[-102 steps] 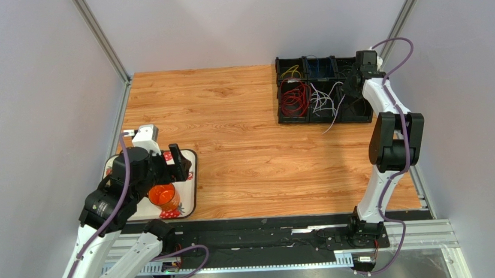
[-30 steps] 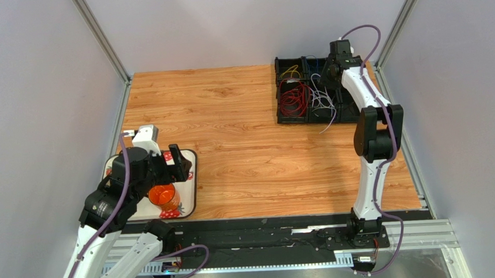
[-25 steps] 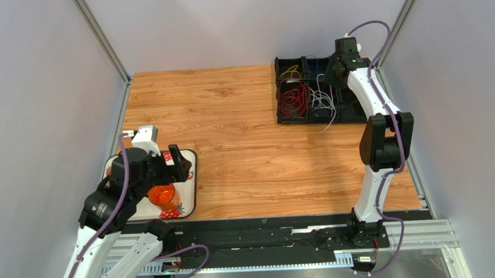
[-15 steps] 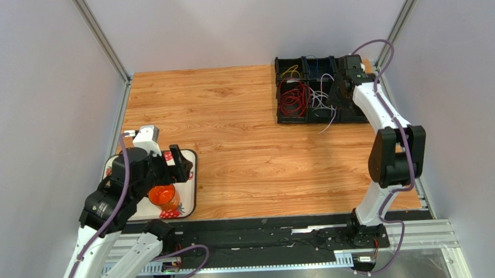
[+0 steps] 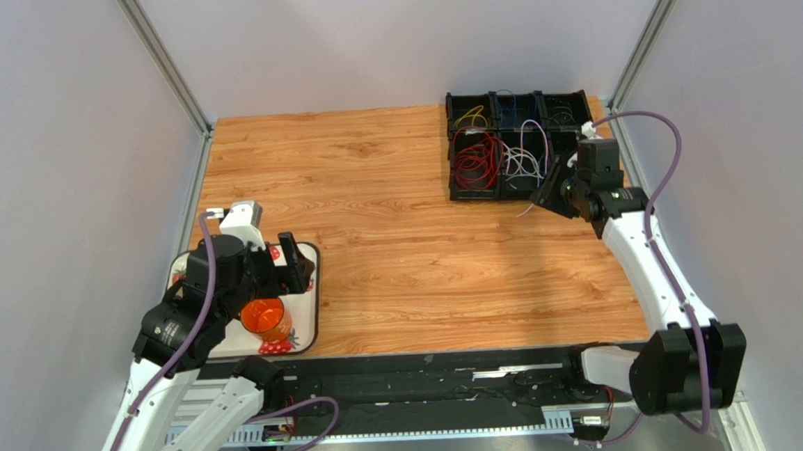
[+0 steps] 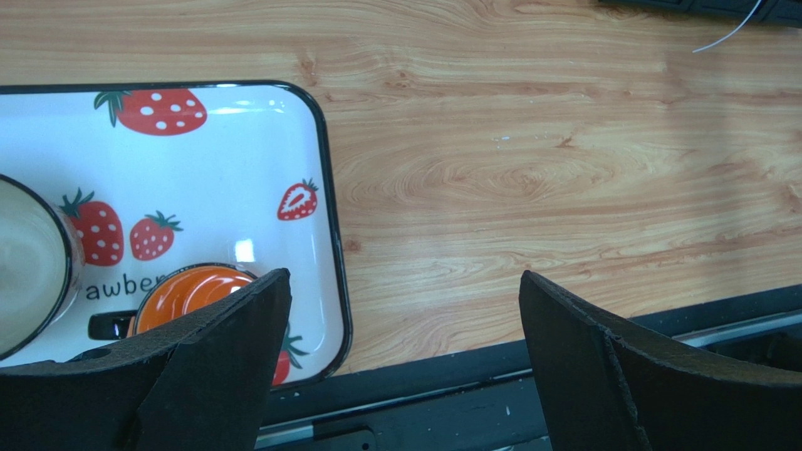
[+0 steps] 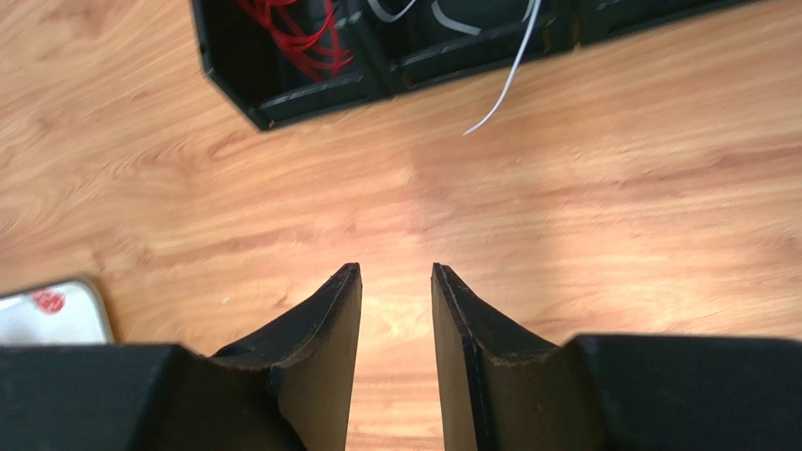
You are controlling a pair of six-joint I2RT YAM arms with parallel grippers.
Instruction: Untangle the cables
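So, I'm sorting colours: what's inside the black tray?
Red cables, white cables, yellow cables and blue cables, in separate tray compartments. The right gripper hides the near-right one from above.

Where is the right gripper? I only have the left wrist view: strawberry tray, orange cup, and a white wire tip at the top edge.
Observer: The right gripper hovers over the table just in front of the black compartment box, jaws slightly apart with nothing between them.
Operator: What is that white tip attached to?
Observer: It is the end of a white cable that hangs out over the box's near wall onto the table.
Operator: What sits beside it in the box?
Observer: Red cables fill the near left compartment.
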